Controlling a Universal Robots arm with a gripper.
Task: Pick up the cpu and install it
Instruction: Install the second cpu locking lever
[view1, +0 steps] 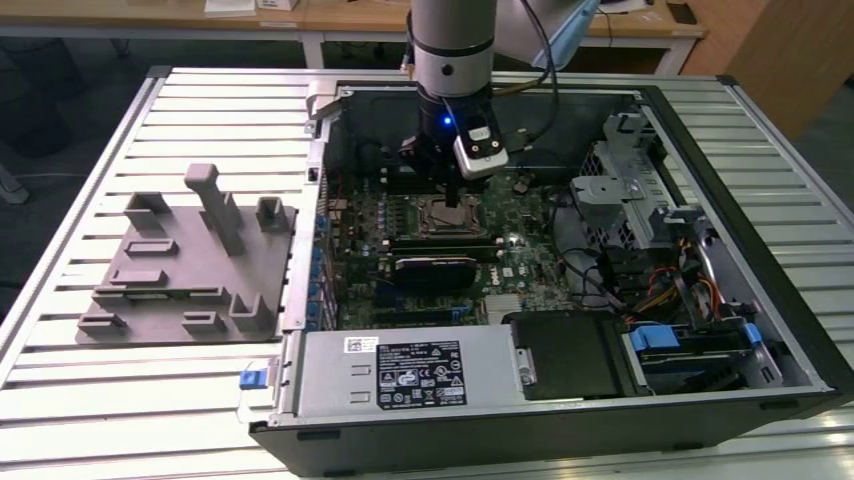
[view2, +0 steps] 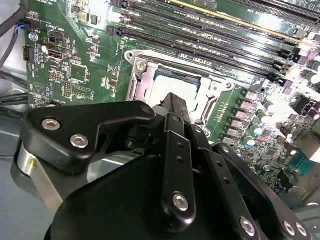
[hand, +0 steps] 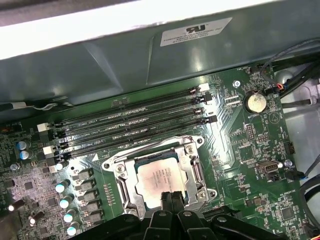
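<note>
Silvery-white, the small flat square cpu (hand: 159, 176) lies seated inside the metal-framed socket (hand: 125, 192) on the green motherboard (hand: 250, 145), so it sits level. The black gripper (hand: 171, 198) hovers directly above its edge, jaws closed together, holding nothing.

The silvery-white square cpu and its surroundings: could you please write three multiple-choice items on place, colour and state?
1. Where does the silvery-white square cpu lie?
A. in the metal-framed socket
B. on the grey plastic tray
C. on the slatted table

2. What colour is the motherboard?
A. red
B. green
C. white

3. How are the long memory slots?
A. all filled
B. covered by cables
C. partly filled

Answers: 1 A, both wrist views show it inside the frame, below the black gripper; 2 B, green throughout; 3 C, a module stands among empty slots.
</note>
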